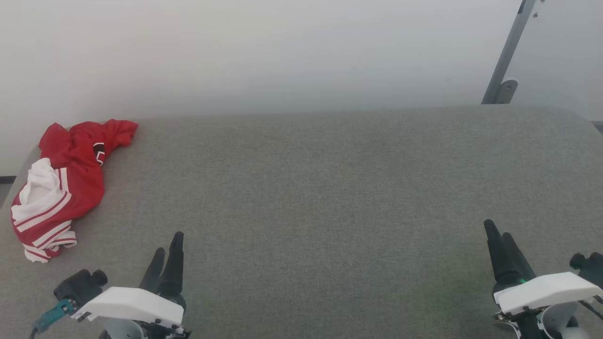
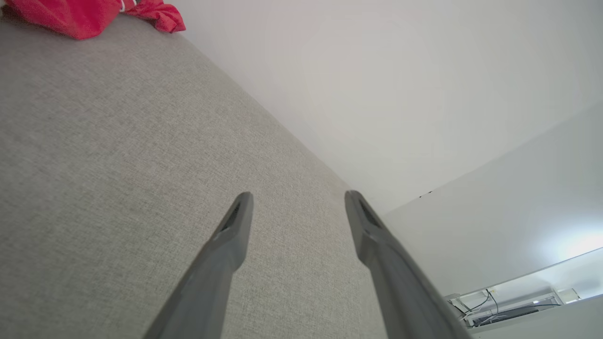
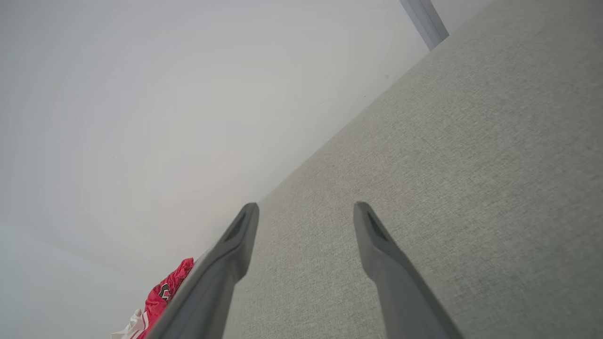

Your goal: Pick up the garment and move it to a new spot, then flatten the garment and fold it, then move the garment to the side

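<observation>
Left claw [image 1: 169,242], spread, should reach ahead-left and pinch a raised fold of the crumpled red-and-white jersey garment [image 1: 75,174].

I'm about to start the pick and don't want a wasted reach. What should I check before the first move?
1. Left gripper open, holding nothing: ok.
2. Right gripper open, holding nothing: ok.
3. Garment apart from both grippers, at the far left corner of the grey surface: ok.
4. Garment lying flat: not ok, it is crumpled.
5. Middle of the grey surface bare for a new spot: ok.
6. Garment's left edge fully supported: cannot tell.
</observation>
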### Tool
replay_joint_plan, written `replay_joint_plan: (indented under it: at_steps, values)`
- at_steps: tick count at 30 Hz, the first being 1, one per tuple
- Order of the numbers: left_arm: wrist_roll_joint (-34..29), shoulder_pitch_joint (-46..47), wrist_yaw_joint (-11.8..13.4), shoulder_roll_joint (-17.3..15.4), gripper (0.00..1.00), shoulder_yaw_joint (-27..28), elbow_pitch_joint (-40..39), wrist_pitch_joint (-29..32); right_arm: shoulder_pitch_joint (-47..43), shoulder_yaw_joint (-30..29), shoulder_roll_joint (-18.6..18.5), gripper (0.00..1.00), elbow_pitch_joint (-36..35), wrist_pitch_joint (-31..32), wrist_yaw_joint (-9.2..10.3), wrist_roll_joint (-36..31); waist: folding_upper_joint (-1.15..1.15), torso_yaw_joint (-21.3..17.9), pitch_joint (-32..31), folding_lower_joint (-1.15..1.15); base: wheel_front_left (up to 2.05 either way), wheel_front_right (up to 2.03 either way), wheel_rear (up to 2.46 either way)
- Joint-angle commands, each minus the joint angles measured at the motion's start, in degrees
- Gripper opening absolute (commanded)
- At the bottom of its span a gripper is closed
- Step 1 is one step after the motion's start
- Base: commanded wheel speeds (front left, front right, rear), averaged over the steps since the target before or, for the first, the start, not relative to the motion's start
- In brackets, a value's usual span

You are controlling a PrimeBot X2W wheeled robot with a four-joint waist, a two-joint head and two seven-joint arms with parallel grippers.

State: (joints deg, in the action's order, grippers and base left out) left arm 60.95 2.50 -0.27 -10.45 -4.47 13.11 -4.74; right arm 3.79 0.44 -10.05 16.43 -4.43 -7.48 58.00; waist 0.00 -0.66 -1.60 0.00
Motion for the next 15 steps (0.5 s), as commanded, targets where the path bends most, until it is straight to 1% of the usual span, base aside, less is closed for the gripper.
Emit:
replay_joint_plan:
  at_steps: [1,9,15]
  values:
    - [-2.8,0.97,0.11,-0.79,1.0,-0.08,-0.94,-0.65,1.31,0.23,-0.66,1.0,-0.58,-0.78,-0.01,-1.96,0.0,-0.06,-0.07,0.0,0.0,0.0,0.0]
    - [-10.55,0.33,-0.46,-1.23,1.0,0.38,-1.34,-2.08,1.62,0.96,-1.82,1.0,-0.56,-1.92,-0.01,-7.2,0.0,-0.32,-0.31,0.0,0.0,0.0,0.0]
    - [-14.58,-0.2,-1.06,-1.12,1.0,1.16,-1.52,-2.85,1.7,1.46,-2.69,1.0,-0.59,-2.59,-0.01,-9.79,0.0,-0.47,-0.47,0.0,0.0,0.0,0.0]
